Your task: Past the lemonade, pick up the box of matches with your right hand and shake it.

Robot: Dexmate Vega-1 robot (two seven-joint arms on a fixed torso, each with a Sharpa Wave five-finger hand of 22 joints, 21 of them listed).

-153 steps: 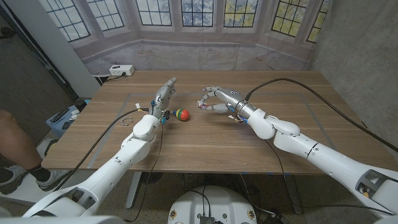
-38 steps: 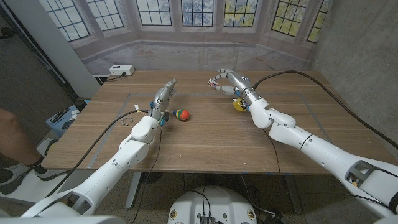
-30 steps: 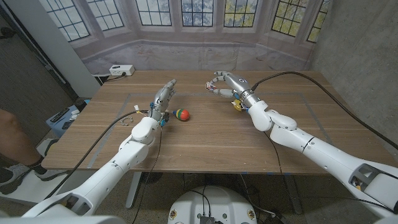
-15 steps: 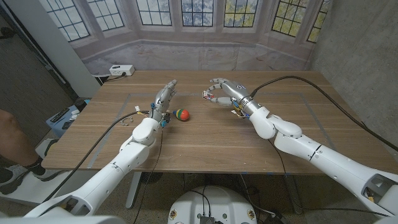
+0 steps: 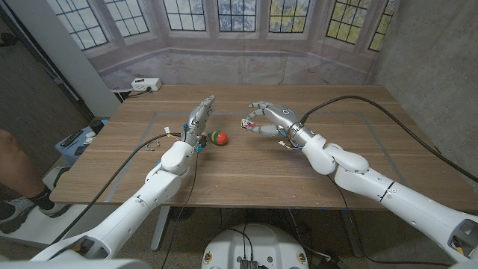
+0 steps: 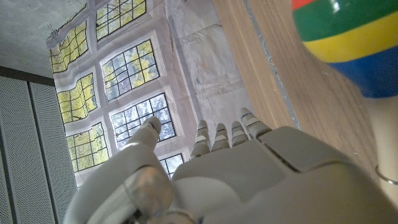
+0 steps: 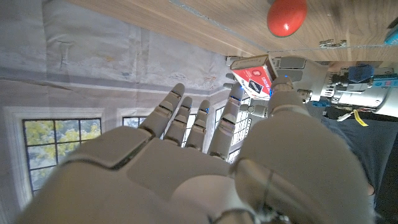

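While the right hand pinches the matchbox mid-table, the left hand's fingers stay released.

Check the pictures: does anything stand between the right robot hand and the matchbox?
Nothing does. The right robot hand already pinches the matchbox at its fingertips, lifted over the table. The maraca lies apart, nearer the left robot hand.

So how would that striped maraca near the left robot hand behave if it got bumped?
The striped maraca has a round head and sits loose on the bare wooden table, so a nudge would probably send it rolling. It looks small beside the left robot hand, so likely light. It would not tip; with its round head, it may slip from a loose pinch.
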